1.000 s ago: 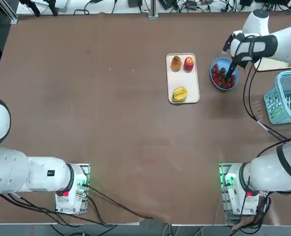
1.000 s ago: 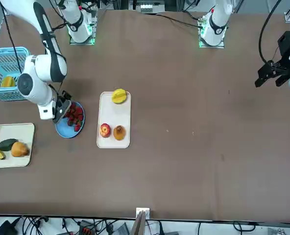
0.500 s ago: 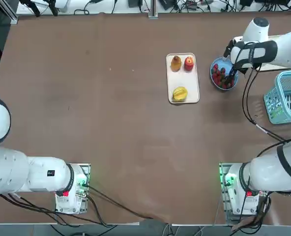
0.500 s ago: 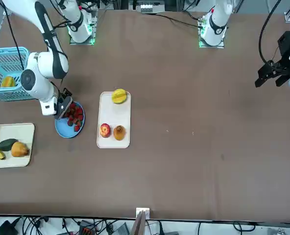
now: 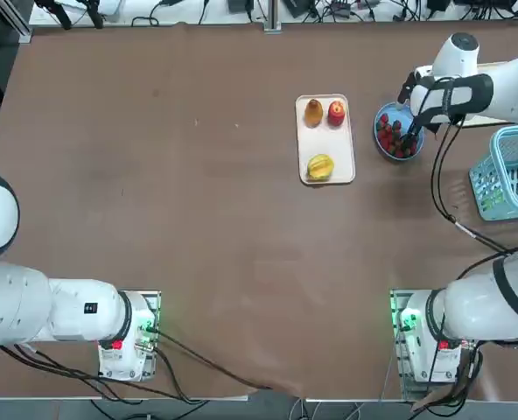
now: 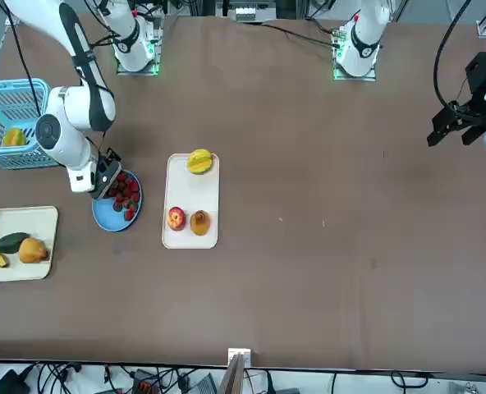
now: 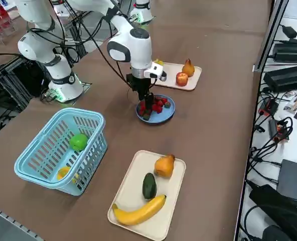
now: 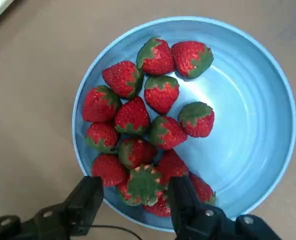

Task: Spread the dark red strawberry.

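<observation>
Right wrist view: end effector (image 8: pixel 134 197) low over the near rim of a blue bowl (image 8: pixel 258 115), fingers (image 8: pixel 90 200) parted, one dark strawberry (image 8: pixel 142 185) sitting in the gap between them; not clear whether the pads touch it, so no firm grip to report. Rest of the strawberries (image 8: pixel 148 117) heaped toward one side of the bowl, the other side of the bowl floor bare.

Top view: end effector (image 5: pixel 413 125) down at the bowl (image 5: pixel 387 114), on the far right part of the bench (image 5: pixel 198 219). Just left of the bowl, a cream tray (image 5: pixel 326 144) carrying a pear (image 5: pixel 313 112), a red apple (image 5: pixel 336 111) and a yellow star-shaped fruit (image 5: pixel 319 165). Right of the bowl, a light blue basket (image 5: pixel 495 175) at the picture's edge.

Right side view: end effector (image 7: pixel 144 98) pointing straight down into the bowl (image 7: pixel 163 116), among the berries. Basket (image 7: pixel 43 160) nearer the camera, holding a green fruit (image 7: pixel 79 142) and something yellow (image 7: pixel 63 172). Second cream tray (image 7: pixel 161 226) close to the camera with a banana (image 7: pixel 138 211), a dark green avocado-like fruit (image 7: pixel 149 186) and a second pear (image 7: pixel 164 165).

Front view: bowl (image 6: pixel 103 217) between the first tray (image 6: pixel 192 238) and the second tray (image 6: pixel 13 275), basket (image 6: pixel 1 123) behind.
</observation>
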